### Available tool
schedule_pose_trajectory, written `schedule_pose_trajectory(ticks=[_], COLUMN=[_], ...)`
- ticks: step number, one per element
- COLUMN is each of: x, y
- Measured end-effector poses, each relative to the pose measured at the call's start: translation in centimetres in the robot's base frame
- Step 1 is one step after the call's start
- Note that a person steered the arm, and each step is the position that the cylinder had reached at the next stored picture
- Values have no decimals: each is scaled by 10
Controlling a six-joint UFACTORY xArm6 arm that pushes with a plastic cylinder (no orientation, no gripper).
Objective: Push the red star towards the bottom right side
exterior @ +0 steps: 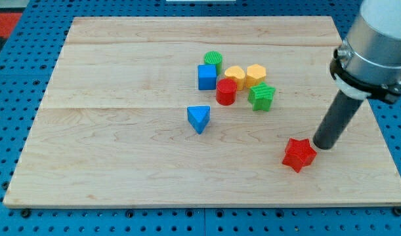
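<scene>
My tip (325, 145) sits just right of and above the red star (298, 155), about touching its upper-right edge. No fingers on this rig, just a bare rod holding nothing. Star is in the board's (121, 164) lower right, well apart from the cluster: green cylinder (213, 61), blue cube (207, 77), red cylinder (226, 92), two yellow blocks (246, 75), green star (261, 97). Blue triangle (199, 118) sits alone, centre.

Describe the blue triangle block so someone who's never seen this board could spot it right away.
On the wooden board, a cluster sits above centre. The blue triangle lies alone below that cluster's left end. Unlike the blue cube, it touches nothing.
</scene>
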State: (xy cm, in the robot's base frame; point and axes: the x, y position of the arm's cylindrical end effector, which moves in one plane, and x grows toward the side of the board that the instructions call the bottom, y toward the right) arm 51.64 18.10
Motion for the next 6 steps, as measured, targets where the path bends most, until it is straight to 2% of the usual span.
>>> schedule_pose_trajectory(ticks=[3, 4, 6], x=[10, 21, 27], y=[-122, -134, -43])
